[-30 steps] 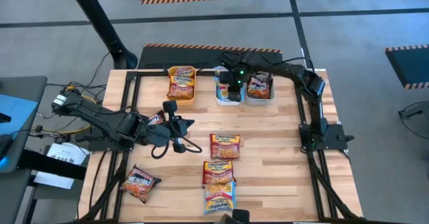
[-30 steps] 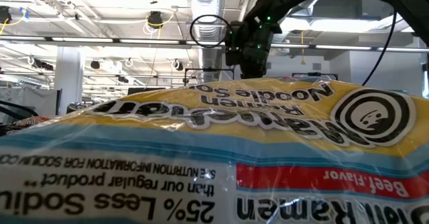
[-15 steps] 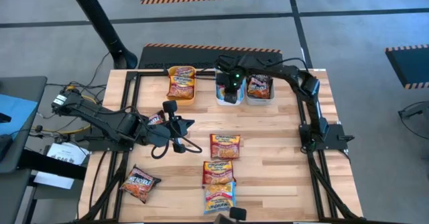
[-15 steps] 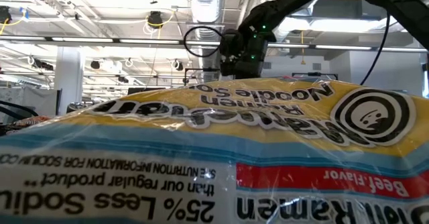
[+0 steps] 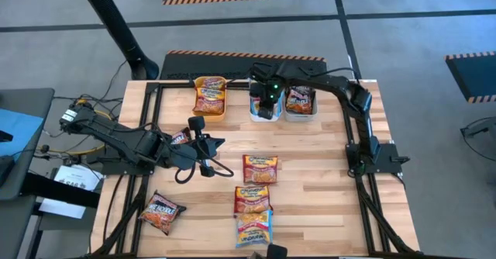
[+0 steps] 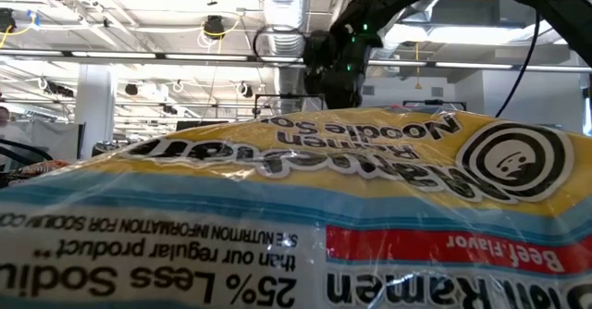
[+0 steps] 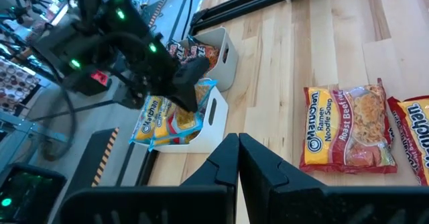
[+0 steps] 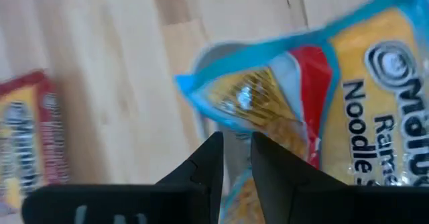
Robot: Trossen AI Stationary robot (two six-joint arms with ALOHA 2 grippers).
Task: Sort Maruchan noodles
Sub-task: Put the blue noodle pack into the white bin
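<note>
On the wooden worktop [image 5: 310, 181], the right tool [image 5: 267, 102] hangs over the white bin [image 7: 218, 110] in the row of three bins at the far edge, its fingers [image 8: 209, 158] only narrowly parted and close to the edge of a light blue noodle packet [image 7: 167, 120] that sits partly inside that bin. Beside it, the orange bin [image 5: 209, 96] holds an orange-yellow packet [image 5: 208, 94], and the grey bin [image 5: 301, 102] on the other side holds a dark red packet [image 5: 299, 98]. The left tool [image 5: 208, 146] is held well above the left-middle of the worktop with its fingers [image 7: 231, 160] shut together and nothing between them. Loose packets lie on the boards: a column of three packets [image 5: 256, 197] near the centre toward the near edge, the nearest of them with a blue border, and one tilted packet [image 5: 161, 212] close to the near left corner. The low view is almost filled by the wrapper of that nearest packet [image 6: 296, 216].
</note>
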